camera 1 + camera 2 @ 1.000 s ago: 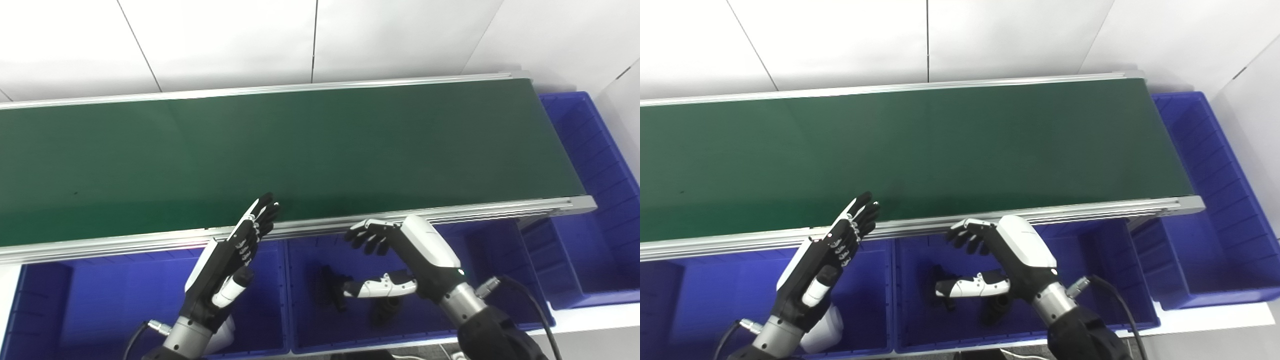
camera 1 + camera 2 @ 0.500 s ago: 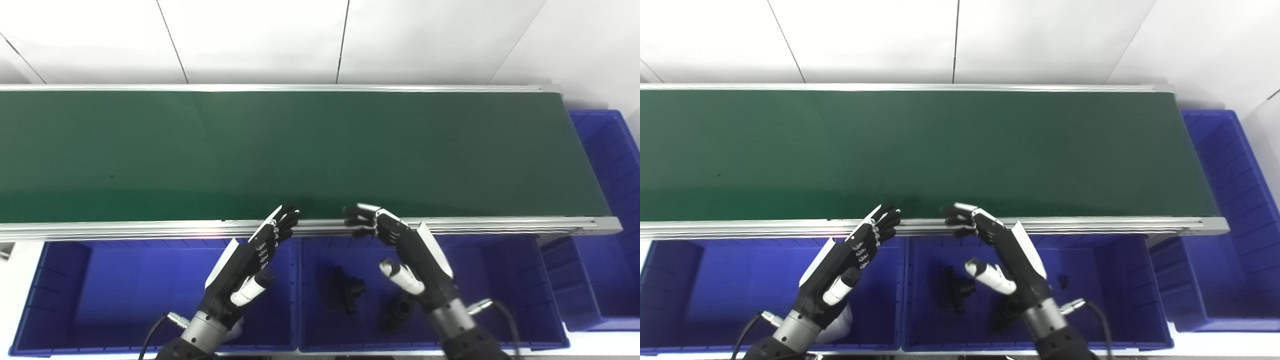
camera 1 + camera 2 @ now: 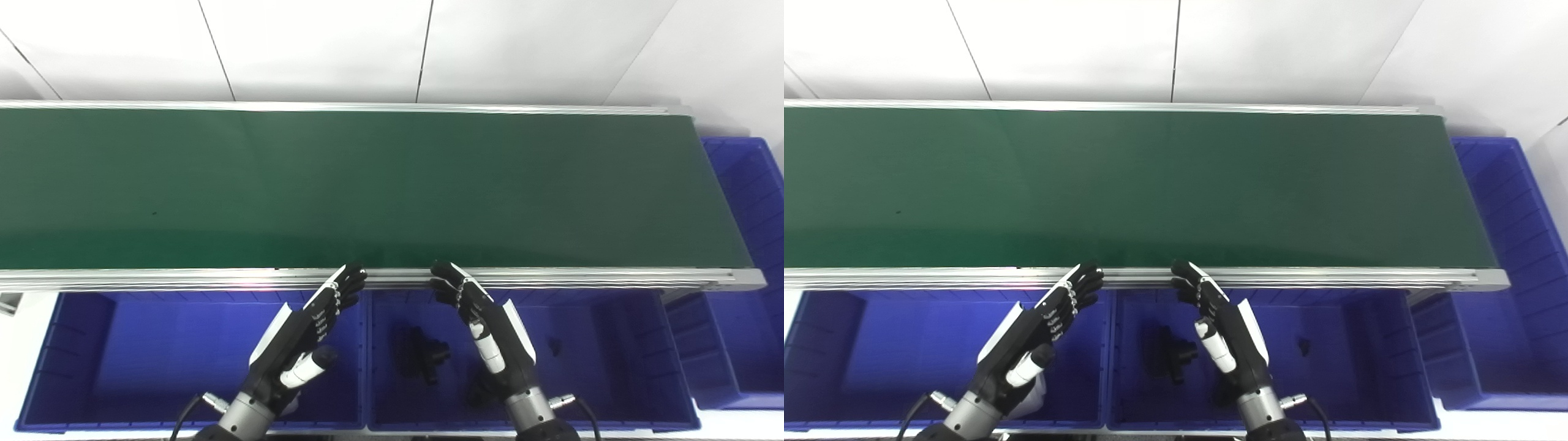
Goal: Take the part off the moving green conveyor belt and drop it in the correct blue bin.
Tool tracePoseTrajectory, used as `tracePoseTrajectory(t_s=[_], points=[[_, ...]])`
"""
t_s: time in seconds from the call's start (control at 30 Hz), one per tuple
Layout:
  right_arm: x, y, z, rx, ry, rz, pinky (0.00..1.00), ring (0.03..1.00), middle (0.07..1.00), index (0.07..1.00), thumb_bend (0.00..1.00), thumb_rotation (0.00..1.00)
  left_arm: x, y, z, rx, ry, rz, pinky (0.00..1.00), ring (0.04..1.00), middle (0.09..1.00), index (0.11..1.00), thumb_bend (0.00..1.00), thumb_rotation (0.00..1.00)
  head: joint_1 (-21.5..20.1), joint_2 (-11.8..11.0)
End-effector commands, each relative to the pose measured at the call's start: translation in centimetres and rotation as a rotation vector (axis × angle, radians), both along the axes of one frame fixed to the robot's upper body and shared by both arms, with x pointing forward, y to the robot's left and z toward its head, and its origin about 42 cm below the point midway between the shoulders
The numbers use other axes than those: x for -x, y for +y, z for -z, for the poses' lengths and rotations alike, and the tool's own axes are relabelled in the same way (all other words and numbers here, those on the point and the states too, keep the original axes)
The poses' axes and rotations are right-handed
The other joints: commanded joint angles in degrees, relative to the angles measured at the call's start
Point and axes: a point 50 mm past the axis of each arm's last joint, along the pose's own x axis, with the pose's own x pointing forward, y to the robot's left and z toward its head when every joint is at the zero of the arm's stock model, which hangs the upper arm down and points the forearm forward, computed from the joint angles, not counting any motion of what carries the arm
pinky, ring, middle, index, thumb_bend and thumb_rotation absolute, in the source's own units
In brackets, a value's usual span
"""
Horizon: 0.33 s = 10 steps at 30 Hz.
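Note:
The green conveyor belt [image 3: 367, 184] runs across the view and I see no part on it. My left hand [image 3: 300, 334] is open and empty over the left blue bin [image 3: 153, 361], fingertips near the belt's front rail. My right hand [image 3: 490, 327] is open and empty over the middle blue bin [image 3: 600, 361], fingers extended toward the rail. Black parts [image 3: 422, 355] lie in the middle bin, with a small dark piece [image 3: 553, 346] further right. A white object [image 3: 1032, 392] shows under the left hand in the left bin.
The belt's aluminium front rail [image 3: 184, 278] lies just beyond both hands. A third blue bin [image 3: 747, 245] stands at the belt's right end. A white wall is behind the belt.
The camera view has shifted. My right hand has turned from a curled, sideways pose over the middle bin to a straight open pose with fingers extended. The left hand stays open.

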Motion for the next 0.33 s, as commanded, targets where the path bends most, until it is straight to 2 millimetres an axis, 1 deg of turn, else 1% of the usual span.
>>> tracePoseTrajectory(t_s=[0.0,0.3], points=[[-0.18,0.42,-0.60,-0.033,-0.075,-0.003,0.84,0.859,0.877,0.872,0.95,0.99,0.31,-0.08,-0.48,0.004,-0.042,0.022,0.95,0.957,0.957,0.954,0.89,0.85,0.0,0.0],[0.05,0.04,-0.04,-0.036,-0.093,-0.009,0.86,0.870,0.887,0.881,0.97,1.00,0.13,-0.51,-0.22,0.008,-0.045,0.019,0.95,0.966,0.956,0.958,0.88,0.86,0.7,-0.7]])
